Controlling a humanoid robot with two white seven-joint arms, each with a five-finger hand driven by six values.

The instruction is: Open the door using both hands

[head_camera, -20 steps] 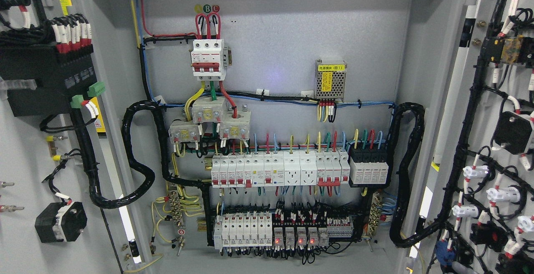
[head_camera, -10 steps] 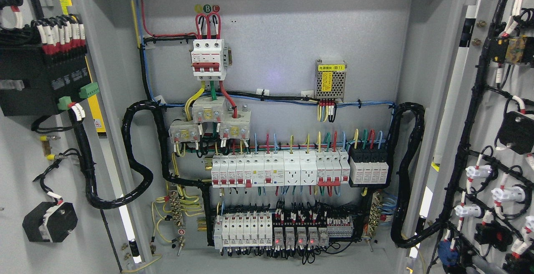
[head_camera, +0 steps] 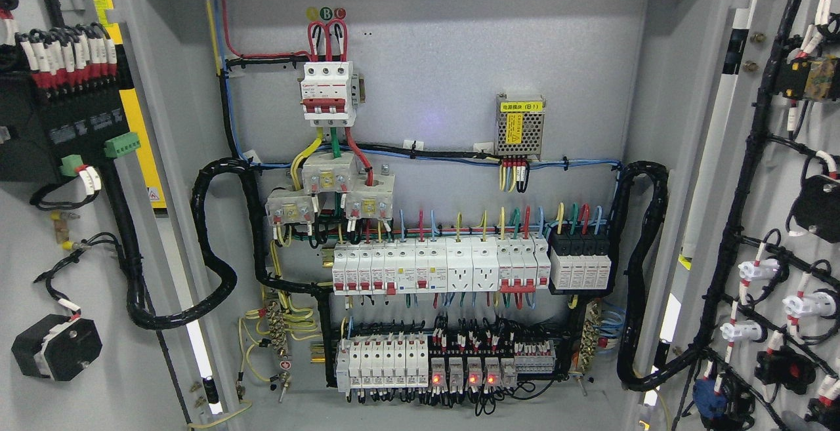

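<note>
Neither robot hand shows, so their state cannot be told. The left door (head_camera: 39,234) at nine o'clock and the right door (head_camera: 774,221) at three stand swung wide; stiff, heavy steel, best held at outer edges, clear of wiring.

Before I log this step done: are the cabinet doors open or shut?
Open. Both the left door and the right door are swung outward, showing their wired inner faces and the breaker rows inside.

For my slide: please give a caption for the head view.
Electrical cabinet with both doors swung open, exposing breakers.
</note>
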